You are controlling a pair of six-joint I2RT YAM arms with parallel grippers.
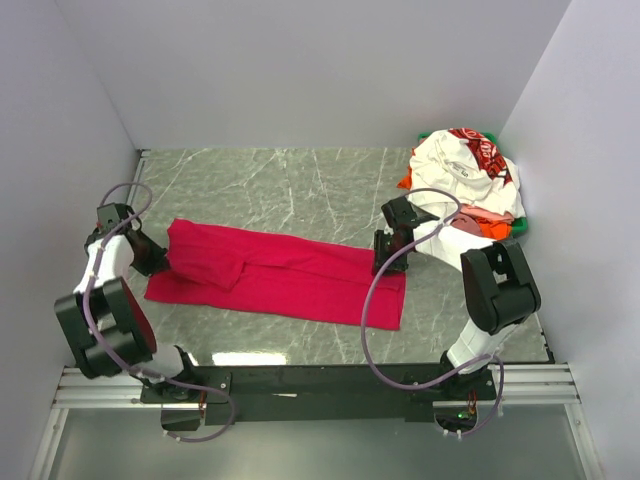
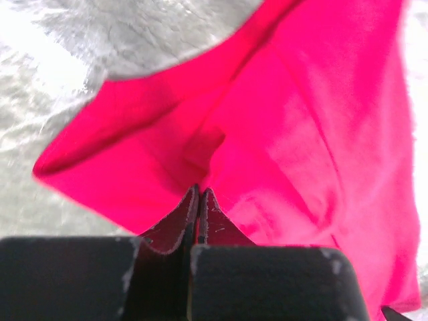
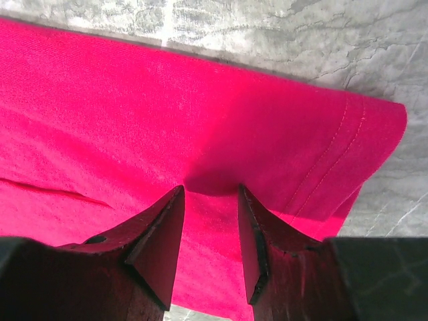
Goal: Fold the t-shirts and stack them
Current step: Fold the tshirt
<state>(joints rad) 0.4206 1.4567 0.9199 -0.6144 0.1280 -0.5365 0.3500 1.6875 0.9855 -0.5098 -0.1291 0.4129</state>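
- The crimson t-shirt (image 1: 280,275) is spread on the marble table (image 1: 270,185). Its long axis runs left to right across the top view, tilted a bit so the right end sits nearer the arm bases
- The left gripper (image 2: 199,195) is clamped tight with no gap seen between the fingers. It is empty, just above the shirt's left end, where a flap is already doubled over
- The right gripper (image 3: 210,200) is seen with its jaws partway apart, tips set down on the cloth near the hem at the far right corner. The cloth is puckered between them, but nothing looks properly gripped yet
- So each end is covered by its own arm, the left end nearer the left arm and the right end nearer the right. The coming move is probably hinged on that long axis, with one end carried along it over the other
- Count: one red shirt laid out, with two grippers over it
- The pile (image 1: 465,185) in the far right corner, just beyond the right arm, is topped by one white shirt (image 1: 450,168) with red and black print. Bits of orange (image 1: 492,228), pink (image 1: 478,214) and green (image 1: 522,228) are seen at the edges, so four more shirts are guessed at. An exact count can't be had from a heap like that
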